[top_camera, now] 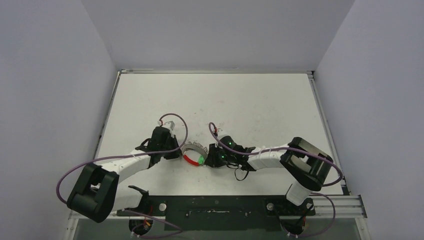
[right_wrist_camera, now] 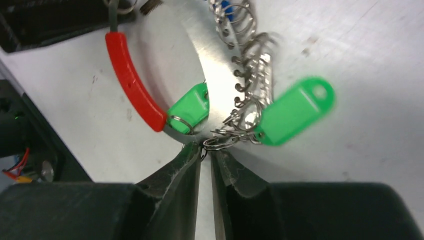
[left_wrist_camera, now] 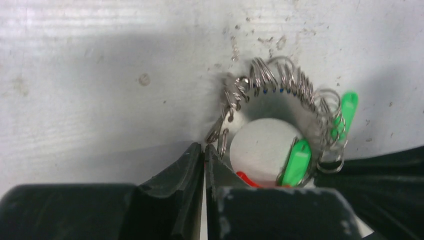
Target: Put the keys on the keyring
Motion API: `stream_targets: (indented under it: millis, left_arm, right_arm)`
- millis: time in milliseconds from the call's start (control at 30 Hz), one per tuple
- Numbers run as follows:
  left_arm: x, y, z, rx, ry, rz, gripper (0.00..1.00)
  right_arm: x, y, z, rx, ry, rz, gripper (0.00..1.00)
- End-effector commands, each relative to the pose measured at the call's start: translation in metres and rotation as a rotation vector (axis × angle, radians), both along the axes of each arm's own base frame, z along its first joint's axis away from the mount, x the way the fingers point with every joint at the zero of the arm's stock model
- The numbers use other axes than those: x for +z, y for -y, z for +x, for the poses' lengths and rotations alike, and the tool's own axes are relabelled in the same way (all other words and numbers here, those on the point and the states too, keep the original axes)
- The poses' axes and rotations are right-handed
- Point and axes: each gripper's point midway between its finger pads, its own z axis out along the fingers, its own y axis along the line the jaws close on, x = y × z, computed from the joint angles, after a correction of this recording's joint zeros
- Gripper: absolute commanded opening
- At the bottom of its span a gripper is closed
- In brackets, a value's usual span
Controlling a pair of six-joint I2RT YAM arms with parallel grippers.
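- Plainly, the keyring (top_camera: 194, 147) lies flat on the table (top_camera: 225, 100), in the gap between the two arms, with both end effectors right at its edge
- It should handle light; the metal band looks stiff and polished, so fingers would likely skate on it; the small rings (left_wrist_camera: 265, 80) strung along it look loose and apt to slide or tangle
- The red sleeve (right_wrist_camera: 132, 80) is probably the surest place to hold the keyring, being thicker and less slick; a green key (right_wrist_camera: 295, 112) is best taken by its flat plastic head
- The left end effector (left_wrist_camera: 204, 150) has its fingers pressed together with nothing seen between them; the tips sit just beside the keyring's rim
- The right end effector (right_wrist_camera: 205, 149) is drawn almost together on a wire ring (right_wrist_camera: 216, 143) at the rim, which seems caught at the very tips
- The overhead view shows both arms at once; there the rings blur into one
- The right wrist view shows the sleeve's whole length and the second green key (right_wrist_camera: 189, 110) touching its end
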Motion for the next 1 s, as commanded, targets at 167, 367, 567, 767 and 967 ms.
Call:
stream_targets:
  millis: [167,367,567,767,967]
  left_arm:
    - [0.047,0.018,0.051,-0.171,0.166,0.069,0.31]
    - [0.058,0.008,0.043,-0.151,0.156,0.096,0.51]
    - [0.057,0.017,0.019,-0.062,0.106,-0.070,0.52]
    - [0.044,0.027,-0.001,-0.042,0.054,-0.199,0.48]
    - [0.040,0.037,0.001,-0.055,0.072,-0.265,0.35]
  right_arm:
    - [0.030,0.019,-0.013,-0.045,0.023,0.055,0.45]
    - [0.063,0.051,0.021,-0.119,0.098,0.033,0.69]
    - [0.060,0.056,0.039,-0.091,0.086,-0.004,0.68]
    - [0.046,0.036,0.035,-0.041,0.030,0.051,0.57]
    - [0.033,0.022,0.015,0.031,-0.013,0.090,0.43]
